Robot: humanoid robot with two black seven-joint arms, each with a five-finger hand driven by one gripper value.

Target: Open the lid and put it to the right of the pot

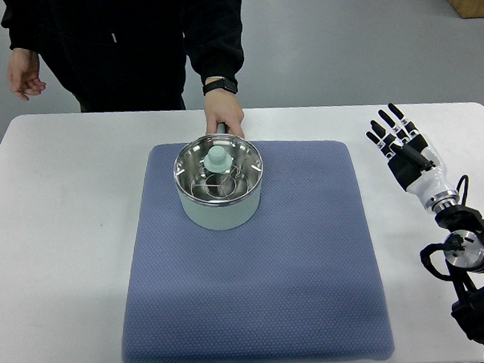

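Lid (218, 158) with its pale green knob sits on the pot (219, 183), which stands on the blue mat (254, 262) near the mat's far edge, left of the mat's centre. Mat covers the middle of the white table (63, 222). Left to right: a person in black stands at the table's far edge, one hand (25, 72) hanging off the far-left corner, the other hand (225, 115), with a dark watch (220, 86) on the wrist, gripping the pot's handle at the mat's far edge. Pot body is pale green, lid shiny metal. Right hand (400, 139) of the robot hovers over bare table near the far-right corner, well apart from the pot, fingers (387, 123) spread and straight, holding nothing. Its arm (464, 247) comes in from the right edge.
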